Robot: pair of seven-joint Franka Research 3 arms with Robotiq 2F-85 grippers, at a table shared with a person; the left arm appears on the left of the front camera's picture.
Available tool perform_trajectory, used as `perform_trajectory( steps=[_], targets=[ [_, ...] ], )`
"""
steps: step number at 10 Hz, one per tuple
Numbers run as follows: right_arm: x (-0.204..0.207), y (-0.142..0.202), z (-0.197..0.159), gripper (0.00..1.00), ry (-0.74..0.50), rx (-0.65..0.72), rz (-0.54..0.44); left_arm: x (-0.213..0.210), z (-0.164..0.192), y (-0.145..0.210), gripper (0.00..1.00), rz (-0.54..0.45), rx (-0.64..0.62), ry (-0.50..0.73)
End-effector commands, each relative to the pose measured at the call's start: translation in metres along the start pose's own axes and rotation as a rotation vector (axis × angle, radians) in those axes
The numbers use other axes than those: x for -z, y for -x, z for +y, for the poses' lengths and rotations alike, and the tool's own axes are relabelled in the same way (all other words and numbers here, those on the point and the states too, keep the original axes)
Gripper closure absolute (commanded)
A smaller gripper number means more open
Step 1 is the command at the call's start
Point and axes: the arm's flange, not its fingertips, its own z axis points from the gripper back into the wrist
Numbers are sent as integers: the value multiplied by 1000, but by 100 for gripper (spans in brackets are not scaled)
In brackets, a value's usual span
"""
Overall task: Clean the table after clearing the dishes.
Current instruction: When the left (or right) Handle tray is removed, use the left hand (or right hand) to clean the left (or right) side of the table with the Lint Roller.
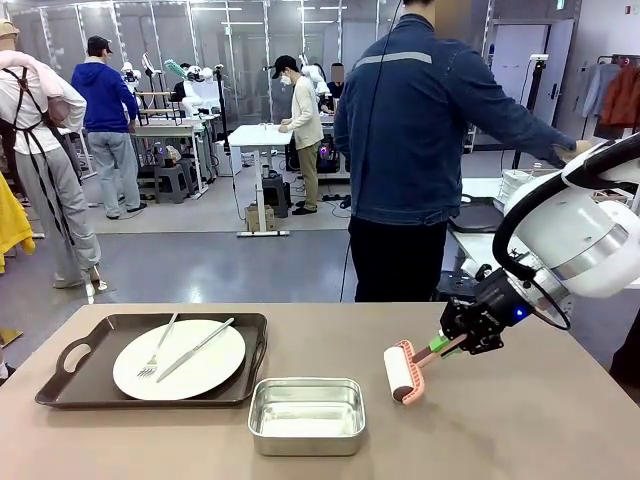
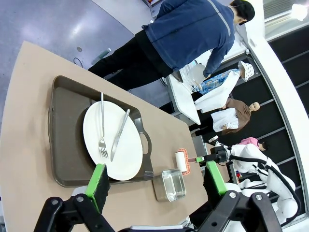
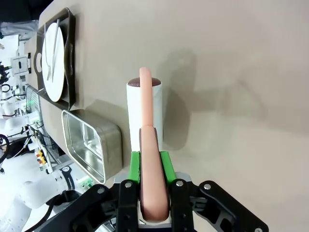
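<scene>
The right gripper [image 1: 440, 345], its green-padded jaws closed on the salmon-pink handle of a lint roller [image 1: 403, 372], holds the tool low over the table [image 1: 520, 420] in the lower right of the front view. The white paper drum looks to be at the matte brown-beige top, though firm contact cannot be told. The step in hand appears to be the cleaning itself: rolling the sticky drum over the bare stretch of tabletop on the frame's right.

The clearing looks only part done. In the lower left of the frame a dark, handled tray [image 1: 60, 385] sits on the table and carries a round white plate [image 1: 205, 378]. A silver fork [image 1: 158, 352] and knife [image 1: 196, 349] lie slantwise across the plate. A small square steel pan [image 1: 306, 384], shiny and shallow, stands at bottom centre, just beside the tray and near the roller. A person [image 1: 420, 130] in a dark blue jacket stands at the far edge, turned away.

In the left wrist view, the left gripper [image 2: 155, 178] is held off to the side of the tray with its jaws spread wide, holding nothing.

The next move likely calls for even downward pressure and straight strokes, keeping the drum flat so that its tacky paper meets the smooth top. The strokes should turn short of the hard-edged pan, and the tray's corner of the table cannot be rolled until it is lifted away
</scene>
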Motion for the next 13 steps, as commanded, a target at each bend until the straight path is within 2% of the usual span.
perform_trajectory(
  steps=[1, 3, 4, 8, 13],
  targets=[
    [-2, -10, 3, 79, -38, -13, -24, -3, 0, -2, 0, -2, 13, 15],
    [-3, -16, 7, 79, -31, -46, -8, -3, 0, -2, 0, -2, 13, 15],
    [-1, -16, 4, 79, 20, -35, 2, -3, 0, -2, 0, -2, 13, 15],
    [-3, -11, -33, 79, 95, 121, 10, -3, 0, -2, 0, -2, 13, 15],
    [-63, 23, -48, 79, 413, 175, -93, -3, 0, -2, 0, -2, 13, 15]
  ],
)
